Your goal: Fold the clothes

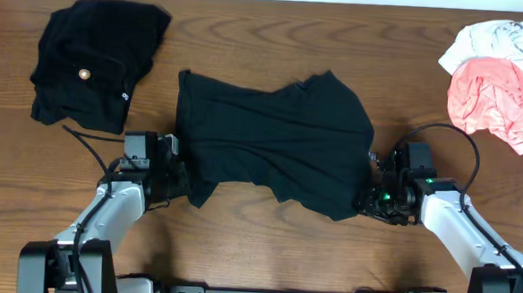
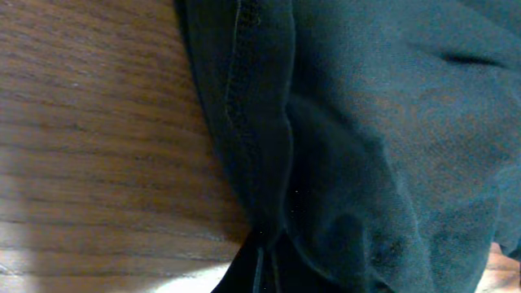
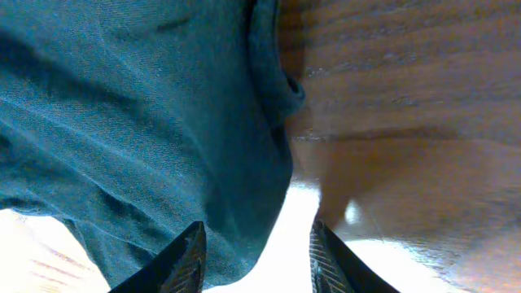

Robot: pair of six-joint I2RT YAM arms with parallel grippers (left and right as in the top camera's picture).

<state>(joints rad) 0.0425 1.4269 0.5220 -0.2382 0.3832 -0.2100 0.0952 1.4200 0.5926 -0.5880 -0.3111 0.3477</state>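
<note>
Jaws of the right gripper (image 3: 256,234) stand apart around the black shirt (image 1: 271,138) edge. Those of the left gripper (image 1: 174,172) are shut on the shirt's left edge.

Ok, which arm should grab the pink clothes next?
Probably the right. The pink clothes lie at the far right of the table, nearest the right gripper. The left gripper sits across the black shirt, much farther away.
</note>
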